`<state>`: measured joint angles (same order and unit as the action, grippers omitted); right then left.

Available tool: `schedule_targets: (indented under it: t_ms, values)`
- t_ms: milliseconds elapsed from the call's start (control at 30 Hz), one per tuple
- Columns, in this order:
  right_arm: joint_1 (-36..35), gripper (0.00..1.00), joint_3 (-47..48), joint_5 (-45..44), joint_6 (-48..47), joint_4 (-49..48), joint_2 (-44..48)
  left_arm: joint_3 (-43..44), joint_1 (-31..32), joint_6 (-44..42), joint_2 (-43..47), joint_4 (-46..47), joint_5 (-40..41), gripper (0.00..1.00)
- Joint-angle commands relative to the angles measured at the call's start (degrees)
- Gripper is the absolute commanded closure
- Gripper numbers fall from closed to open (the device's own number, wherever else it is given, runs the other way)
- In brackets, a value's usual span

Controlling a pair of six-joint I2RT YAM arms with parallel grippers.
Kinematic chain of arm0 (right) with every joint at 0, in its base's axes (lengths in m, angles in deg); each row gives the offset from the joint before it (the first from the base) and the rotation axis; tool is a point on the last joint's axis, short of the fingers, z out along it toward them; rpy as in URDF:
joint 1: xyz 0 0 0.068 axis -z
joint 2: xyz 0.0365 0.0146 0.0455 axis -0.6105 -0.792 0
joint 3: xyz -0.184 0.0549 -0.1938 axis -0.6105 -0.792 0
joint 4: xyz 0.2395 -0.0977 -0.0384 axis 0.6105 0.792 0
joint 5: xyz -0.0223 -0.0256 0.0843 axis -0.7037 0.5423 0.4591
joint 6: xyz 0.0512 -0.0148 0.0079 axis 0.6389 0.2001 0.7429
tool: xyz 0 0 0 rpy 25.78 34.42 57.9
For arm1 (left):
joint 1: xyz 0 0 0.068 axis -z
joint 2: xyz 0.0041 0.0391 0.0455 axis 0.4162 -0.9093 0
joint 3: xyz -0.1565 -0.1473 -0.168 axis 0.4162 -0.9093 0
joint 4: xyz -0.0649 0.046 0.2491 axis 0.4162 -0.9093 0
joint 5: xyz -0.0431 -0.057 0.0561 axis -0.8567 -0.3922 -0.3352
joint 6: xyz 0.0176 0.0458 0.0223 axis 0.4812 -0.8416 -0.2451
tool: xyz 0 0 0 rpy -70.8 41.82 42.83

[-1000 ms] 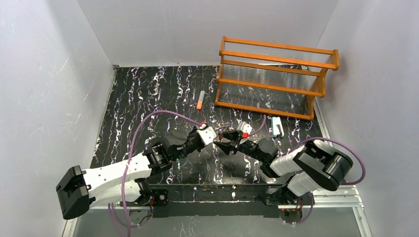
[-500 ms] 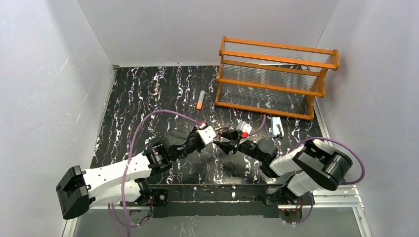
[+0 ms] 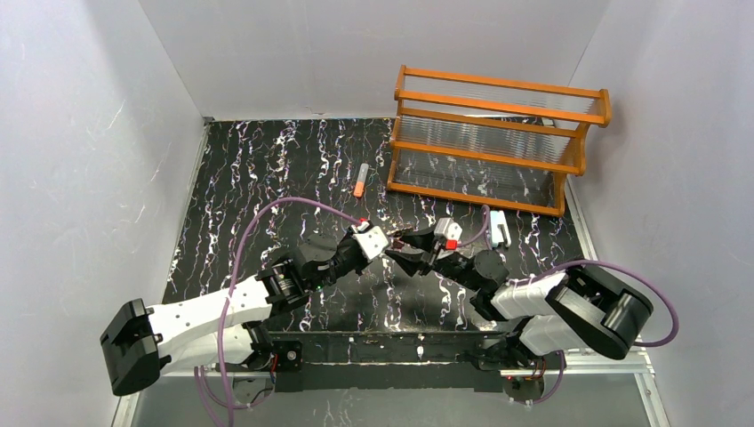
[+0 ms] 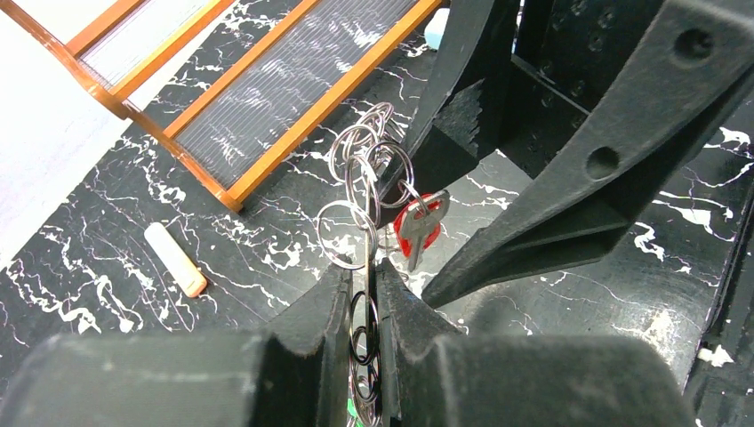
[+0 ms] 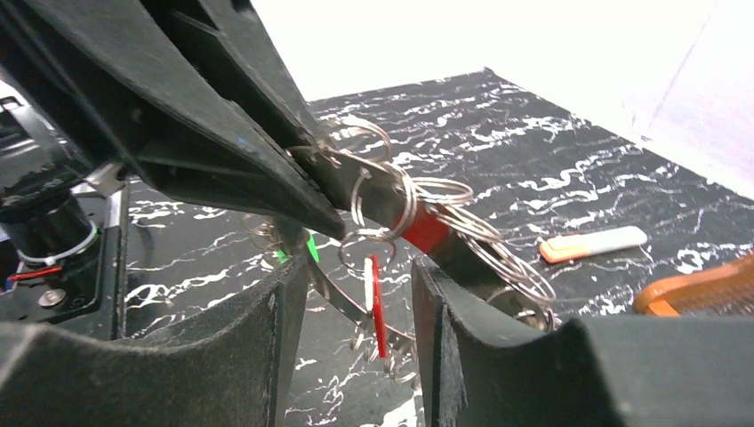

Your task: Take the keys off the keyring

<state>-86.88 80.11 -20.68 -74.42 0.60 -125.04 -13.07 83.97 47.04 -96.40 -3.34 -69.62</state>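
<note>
The keyring (image 3: pixel 401 238) is a bunch of linked silver rings held above the table between my two grippers. My left gripper (image 3: pixel 381 245) is shut on one ring of the bunch, as the left wrist view (image 4: pixel 363 271) shows. There the rings (image 4: pixel 364 169) fan out ahead and a red key (image 4: pixel 418 224) hangs from them. My right gripper (image 3: pixel 411 256) is open. In the right wrist view (image 5: pixel 357 283) its fingers (image 5: pixel 284 329) straddle the hanging red key (image 5: pixel 376 302) without touching it. A green key (image 5: pixel 309 245) shows near the left finger. The dark-and-white key is hidden.
An orange wooden rack (image 3: pixel 493 142) stands at the back right. An orange-and-grey tube (image 3: pixel 360 181) lies left of it. A pale clip (image 3: pixel 496 227) lies in front of the rack, close to my right arm. Grey walls close in both sides.
My right arm's elbow has swung to the right and its gripper has turned slightly at the keyring. The left arm has held still with the ring.
</note>
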Motion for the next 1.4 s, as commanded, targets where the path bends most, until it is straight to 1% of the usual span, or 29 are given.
schedule_targets:
  t_ms: [0,67,133,267,400,467,567,700,867,1033,1267,1367]
  values:
    - [-0.1,0.45,0.7,4.3,-0.4,-10.2,2.9,2.5,0.2,0.5,3.0,1.5,-1.8,1.0]
    - [-0.1,0.47,0.7,5.7,-0.5,-8.7,4.0,2.1,0.2,0.8,3.9,1.6,-1.9,1.0]
    - [0.0,0.51,0.9,6.9,-0.6,-6.9,5.1,2.0,0.2,0.9,4.5,1.7,-2.1,1.0]
    - [0.1,0.67,0.9,7.2,-1.1,-5.2,6.4,2.3,0.2,1.6,5.1,1.6,-2.8,1.0]
    - [0.2,0.71,0.4,7.0,-1.2,-4.4,6.9,2.4,0.2,2.2,5.6,1.9,-2.8,1.0]
    - [0.3,0.75,0.0,6.8,-1.2,-4.2,7.1,2.4,0.2,2.6,5.8,2.0,-2.8,1.0]
    - [0.3,0.79,0.0,6.7,-1.2,-4.0,7.0,2.6,0.2,3.2,6.0,2.3,-3.3,1.0]
    - [0.4,0.8,0.2,7.3,-1.0,-4.1,6.2,2.7,0.2,3.8,6.4,2.7,-3.7,1.0]
    - [0.5,0.75,0.0,7.8,-0.2,-5.3,5.2,2.7,0.2,4.4,6.6,3.3,-4.4,1.0]
    - [0.5,0.73,0.2,8.4,-0.2,-4.7,5.2,2.5,0.2,4.5,6.8,3.7,-4.8,1.0]
    - [0.6,0.84,-0.3,8.3,-0.4,-3.6,5.6,1.8,0.2,4.7,7.9,4.1,-3.3,1.0]
    - [0.8,0.91,-1.5,7.7,-0.3,-2.5,6.6,0.7,0.2,5.3,8.3,5.3,-1.7,1.0]
